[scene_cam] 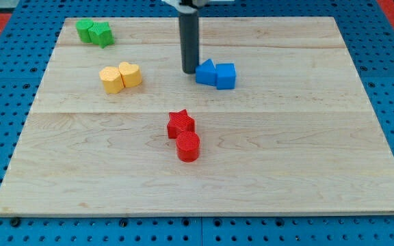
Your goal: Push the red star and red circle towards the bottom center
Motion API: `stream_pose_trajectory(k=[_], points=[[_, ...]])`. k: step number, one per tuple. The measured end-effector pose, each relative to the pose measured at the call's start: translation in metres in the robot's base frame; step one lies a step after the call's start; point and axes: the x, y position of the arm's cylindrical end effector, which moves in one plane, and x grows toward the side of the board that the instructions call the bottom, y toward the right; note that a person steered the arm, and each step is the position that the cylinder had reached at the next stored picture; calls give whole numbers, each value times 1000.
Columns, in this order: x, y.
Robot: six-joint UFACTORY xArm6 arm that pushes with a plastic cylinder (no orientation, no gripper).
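Observation:
The red star (180, 124) lies near the middle of the wooden board (306, 143). The red circle (188, 146) touches it just below and slightly to the right. My tip (189, 71) stands above the red pair towards the view's top, well apart from them. It is just left of the blue blocks, close to the nearer one.
Two blue blocks (216, 74) sit together right of my tip. Two yellow blocks (121, 77) sit together at the left. Two green blocks (94, 32) sit at the top left corner. A blue pegboard (19, 232) surrounds the board.

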Motion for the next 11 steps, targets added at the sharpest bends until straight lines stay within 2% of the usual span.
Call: stream_pose_trajectory(k=[1, 2, 3, 5, 6, 7, 8, 9, 10, 11], points=[[15, 10], [15, -6], [-7, -38], [80, -61], [101, -33], [104, -29], [142, -41], [162, -32], [162, -60], [128, -88]])
